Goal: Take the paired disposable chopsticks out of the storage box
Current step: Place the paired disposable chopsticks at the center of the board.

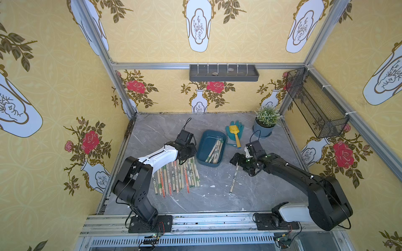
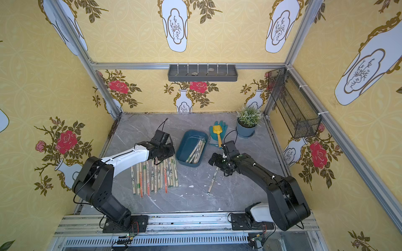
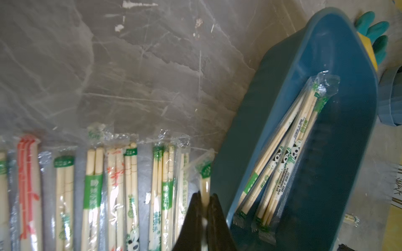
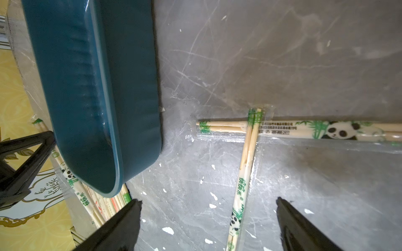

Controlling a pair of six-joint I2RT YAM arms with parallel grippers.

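Bolted to a rail [image 1: 217, 220] along the front edge of the tabletop [image 1: 256, 195], the left arm [image 1: 139, 187] and right arm [image 1: 322, 191] are seen nearest in both top views.

Left hand [image 3: 205, 195]: found pinched narrow on the held pair [image 3: 203, 173], which is gripped on its shaft with the green-printed end projecting past the fingertips. This hand is placed over the far end of the row [image 1: 176, 177], just beside the left wall of the box [image 3: 250, 134].

Row: wrapped chopsticks are laid side by side, flat on the tabletop, between the box and the left edge, with their lengths running toward the front edge. Green, red-orange and panda prints are noted on the wrappers.

Box: it is set near the middle of the tabletop, somewhat toward the back edge. The boxed pairs [image 1: 215, 151] are lying inside along its right wall, and the left part of its floor is bare.

Right hand [image 4: 208, 201]: spread wide, with nothing held. It is positioned low, just off the box's front right corner. A loose pair [image 4: 244, 173] is seen running up between the fingers, its end laid across a second pair [image 4: 304, 130]. Both lie flat on the tabletop, apart from the box. Contact between the fingers and the tabletop cannot be judged.

A shovel [image 1: 234, 130] is recorded lying on a glove [image 1: 241, 128], between the box and a pot [image 1: 263, 130] in the back right corner.
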